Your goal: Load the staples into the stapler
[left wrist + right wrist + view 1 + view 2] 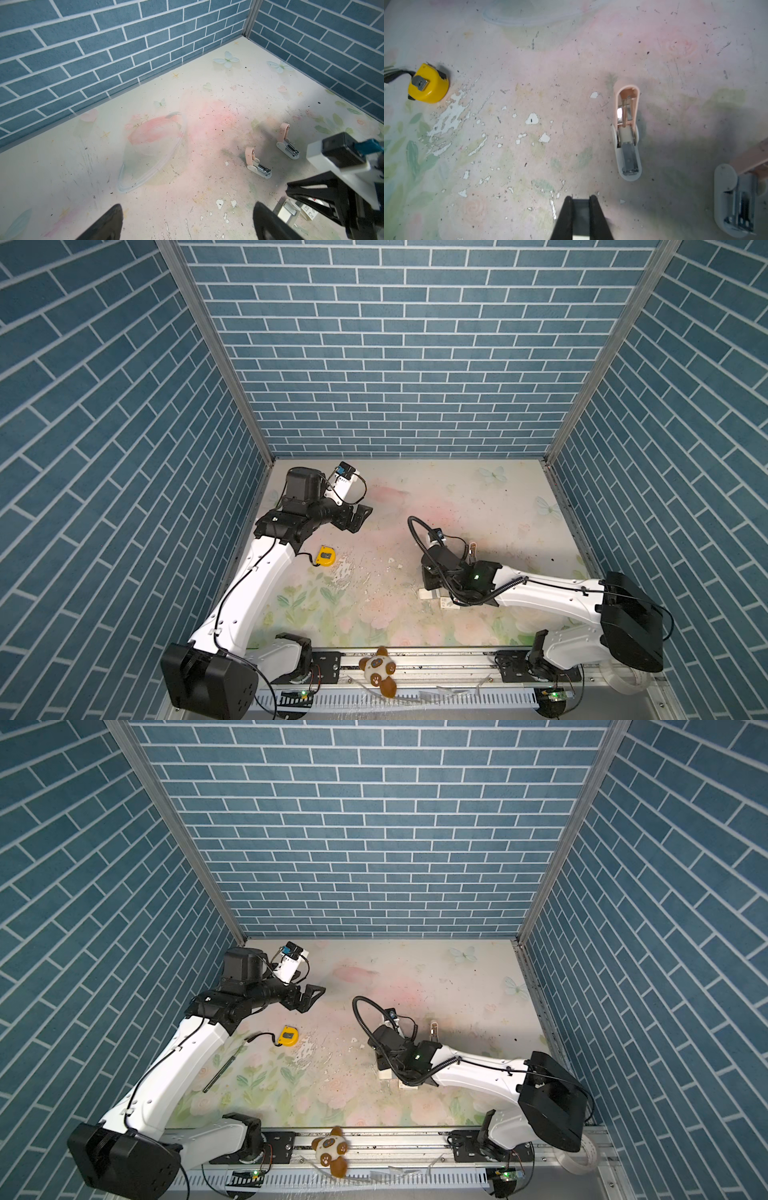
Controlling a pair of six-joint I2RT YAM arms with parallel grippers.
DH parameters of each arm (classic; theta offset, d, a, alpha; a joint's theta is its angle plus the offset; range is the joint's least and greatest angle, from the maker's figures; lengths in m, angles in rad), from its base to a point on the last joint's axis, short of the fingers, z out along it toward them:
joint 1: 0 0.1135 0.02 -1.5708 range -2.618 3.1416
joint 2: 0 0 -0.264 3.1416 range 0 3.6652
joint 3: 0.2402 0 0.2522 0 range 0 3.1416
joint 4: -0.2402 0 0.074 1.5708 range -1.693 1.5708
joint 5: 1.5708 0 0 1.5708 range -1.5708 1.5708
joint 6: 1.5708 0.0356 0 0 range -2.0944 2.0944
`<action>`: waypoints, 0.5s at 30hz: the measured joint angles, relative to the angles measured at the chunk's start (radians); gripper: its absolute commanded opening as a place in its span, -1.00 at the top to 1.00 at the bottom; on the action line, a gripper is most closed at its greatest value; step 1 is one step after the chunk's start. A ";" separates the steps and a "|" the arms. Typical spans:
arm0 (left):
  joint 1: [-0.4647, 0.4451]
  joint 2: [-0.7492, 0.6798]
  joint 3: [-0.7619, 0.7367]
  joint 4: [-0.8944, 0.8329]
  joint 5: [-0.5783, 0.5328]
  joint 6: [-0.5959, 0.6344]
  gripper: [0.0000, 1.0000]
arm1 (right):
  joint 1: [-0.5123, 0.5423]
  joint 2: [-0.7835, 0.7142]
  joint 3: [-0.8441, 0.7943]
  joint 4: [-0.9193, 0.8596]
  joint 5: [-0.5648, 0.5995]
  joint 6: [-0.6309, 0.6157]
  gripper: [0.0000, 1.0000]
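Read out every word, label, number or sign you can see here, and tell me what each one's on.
No text here can be read.
white staple sleeve: dark printed marks, too blurred to read.
yellow tape measure: dark label on its top face, too small to read.

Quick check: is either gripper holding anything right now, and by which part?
The left gripper is open and empty; the right gripper pinches a grey strip, seemingly the staples, across its width.
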 measured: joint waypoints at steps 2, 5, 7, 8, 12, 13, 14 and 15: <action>0.000 0.000 0.000 0.000 0.005 0.002 -0.97 | -0.055 -0.023 -0.030 0.038 -0.027 -0.034 0.85; 0.003 0.000 0.000 0.000 0.014 0.005 -0.97 | -0.119 -0.040 -0.061 0.077 -0.061 -0.079 0.85; 0.005 0.000 0.000 0.000 0.019 0.006 -0.96 | -0.151 -0.048 -0.076 0.103 -0.084 -0.106 0.85; 0.007 0.000 0.000 0.000 0.022 0.006 -0.96 | -0.166 -0.051 -0.084 0.118 -0.099 -0.122 0.85; 0.017 0.000 0.000 0.000 0.037 0.008 -0.96 | -0.212 -0.058 -0.121 0.181 -0.156 -0.164 0.85; 0.020 0.000 0.000 0.000 0.044 0.008 -0.97 | -0.220 -0.058 -0.130 0.192 -0.168 -0.174 0.85; 0.024 0.000 0.000 0.000 0.051 0.008 -0.97 | -0.227 -0.058 -0.139 0.206 -0.180 -0.183 0.85; 0.027 0.000 0.000 0.000 0.056 0.008 -0.96 | -0.233 -0.058 -0.146 0.217 -0.190 -0.187 0.85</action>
